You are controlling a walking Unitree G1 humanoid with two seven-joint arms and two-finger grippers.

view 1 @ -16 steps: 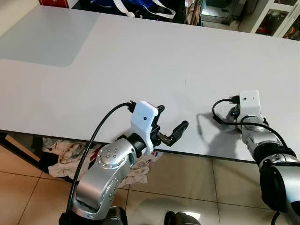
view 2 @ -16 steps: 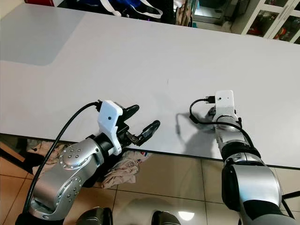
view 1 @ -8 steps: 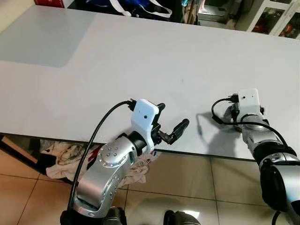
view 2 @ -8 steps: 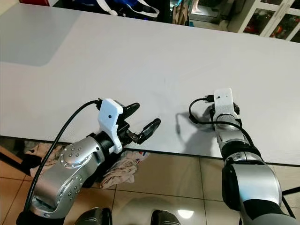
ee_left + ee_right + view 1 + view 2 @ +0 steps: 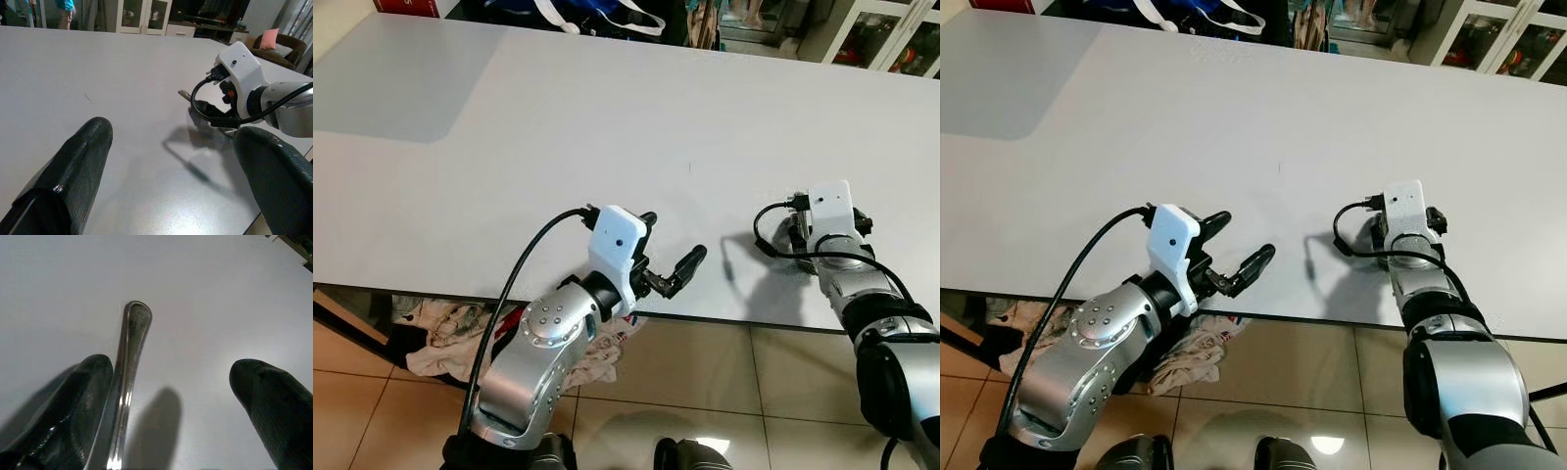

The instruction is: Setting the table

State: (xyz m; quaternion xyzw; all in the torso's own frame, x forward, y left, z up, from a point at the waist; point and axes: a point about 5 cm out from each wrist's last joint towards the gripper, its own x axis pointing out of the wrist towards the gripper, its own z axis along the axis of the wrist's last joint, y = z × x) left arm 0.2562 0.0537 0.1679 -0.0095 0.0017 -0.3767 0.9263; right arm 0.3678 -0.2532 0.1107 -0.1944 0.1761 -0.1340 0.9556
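Observation:
A silver cutlery handle (image 5: 128,362) lies on the white table (image 5: 558,127), close along one black finger (image 5: 83,401) of my right gripper (image 5: 181,382), which is open; its near end runs out of the right wrist view. The handle tip (image 5: 183,93) also peeks out beside my right wrist in the left wrist view. My right wrist's white camera housing (image 5: 830,208) sits low over the table's near right part. My left gripper (image 5: 671,243) hovers open over the near edge, holding nothing.
A heap of cloth (image 5: 440,328) lies on the tiled floor under the table's near edge. Bags with white straps (image 5: 597,15) stand beyond the far edge, and glass-door cabinets (image 5: 876,39) at the back right.
The head view has shifted slightly. My right gripper has opened on the spot; the left gripper holds the same pose.

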